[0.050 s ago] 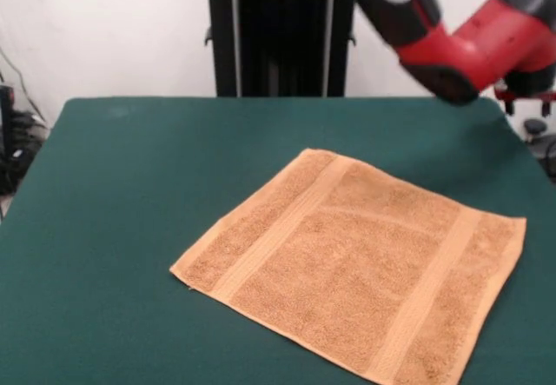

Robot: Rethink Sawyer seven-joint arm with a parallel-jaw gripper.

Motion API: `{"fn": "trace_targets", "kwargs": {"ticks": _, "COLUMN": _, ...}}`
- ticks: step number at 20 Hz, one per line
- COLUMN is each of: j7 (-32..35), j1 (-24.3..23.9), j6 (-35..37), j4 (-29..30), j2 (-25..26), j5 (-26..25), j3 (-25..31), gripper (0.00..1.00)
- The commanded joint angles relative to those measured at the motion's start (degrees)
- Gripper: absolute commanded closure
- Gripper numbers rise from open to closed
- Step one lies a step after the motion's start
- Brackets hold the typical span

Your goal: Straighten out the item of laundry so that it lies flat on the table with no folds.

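Observation:
The item of laundry, an orange-tan terry towel (pixel 360 263), lies spread open on the dark green table (pixel 113 211), right of centre and turned at an angle. Two flat woven bands run across it near opposite edges. I see no folds in it; its near corner runs off the bottom edge of the picture. A section of the red and black arm (pixel 460 33) hangs at the top right, above the table's far edge. The gripper itself is at the right edge of the picture.
The black pedestal (pixel 278 42) stands behind the table's far edge. Cables and dark gear sit off the table at the left (pixel 13 142). Green cloth stretches wide to the left of the towel.

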Motion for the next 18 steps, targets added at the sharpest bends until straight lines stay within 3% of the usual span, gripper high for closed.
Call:
{"fn": "trace_targets", "kwargs": {"ticks": 1, "j7": 10.4, "j1": 0.6, "j6": 19.4, "j4": -3.5, "j2": -12.3, "j5": 5.1, "j3": -16.2, "gripper": 0.00}}
{"fn": "trace_targets", "kwargs": {"ticks": 10, "j7": 6.4, "j1": 0.1, "j6": 23.2, "j4": -5.2, "j2": -13.3, "j5": 5.2, "j3": -17.8, "gripper": 0.00}}
{"fn": "trace_targets", "kwargs": {"ticks": 18, "j7": -1.1, "j1": -1.7, "j6": 21.1, "j4": -7.2, "j2": -12.1, "j5": 0.5, "j3": -19.0, "gripper": 0.00}}
